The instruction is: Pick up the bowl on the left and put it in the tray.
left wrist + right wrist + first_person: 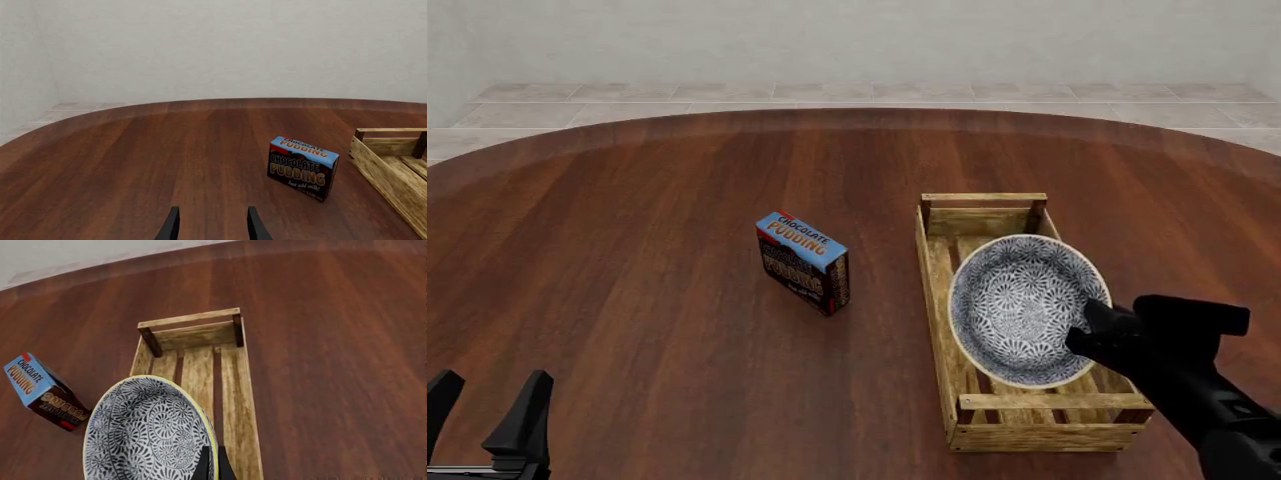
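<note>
One bowl (1014, 305), one tray (941, 330), one pudding box (802, 262), two grippers: left (487, 410), right (1090, 330).

I worked in a bare simulated room, no real home or lab: a round dark wood table (627, 300) w/ rendered plank grain, pale tile floor (827, 95) beyond its far edge, and a plain off-white wall (233, 45) behind.

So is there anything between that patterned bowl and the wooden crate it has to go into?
Nothing visible. The right gripper holds the bowl by its rim, tilted, right over the tray. The slats shown beyond the bowl are bare. The pudding box stands on the table to the tray's left, out of the way.
</note>
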Robot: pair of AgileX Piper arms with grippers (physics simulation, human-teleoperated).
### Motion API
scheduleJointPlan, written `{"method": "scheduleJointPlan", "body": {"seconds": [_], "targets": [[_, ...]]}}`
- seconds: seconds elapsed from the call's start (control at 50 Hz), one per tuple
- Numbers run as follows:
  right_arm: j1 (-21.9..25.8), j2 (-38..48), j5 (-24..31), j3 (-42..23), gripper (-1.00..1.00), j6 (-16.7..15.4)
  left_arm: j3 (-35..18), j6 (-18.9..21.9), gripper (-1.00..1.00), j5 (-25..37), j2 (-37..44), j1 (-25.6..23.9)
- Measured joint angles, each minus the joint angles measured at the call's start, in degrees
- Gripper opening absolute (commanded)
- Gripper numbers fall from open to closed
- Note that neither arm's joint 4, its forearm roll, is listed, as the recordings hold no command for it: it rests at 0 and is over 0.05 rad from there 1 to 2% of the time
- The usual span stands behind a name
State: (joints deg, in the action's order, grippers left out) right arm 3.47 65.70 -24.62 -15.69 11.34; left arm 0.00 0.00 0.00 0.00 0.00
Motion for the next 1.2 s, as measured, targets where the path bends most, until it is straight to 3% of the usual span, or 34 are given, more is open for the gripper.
{"method": "scheduleJointPlan", "body": {"seconds": [1.2], "targets": [[-0.13,7.4,-5.73,-0.54,-1.0,1.02,0.0,0.0,1.0,0.0,0.0,0.0]]}}
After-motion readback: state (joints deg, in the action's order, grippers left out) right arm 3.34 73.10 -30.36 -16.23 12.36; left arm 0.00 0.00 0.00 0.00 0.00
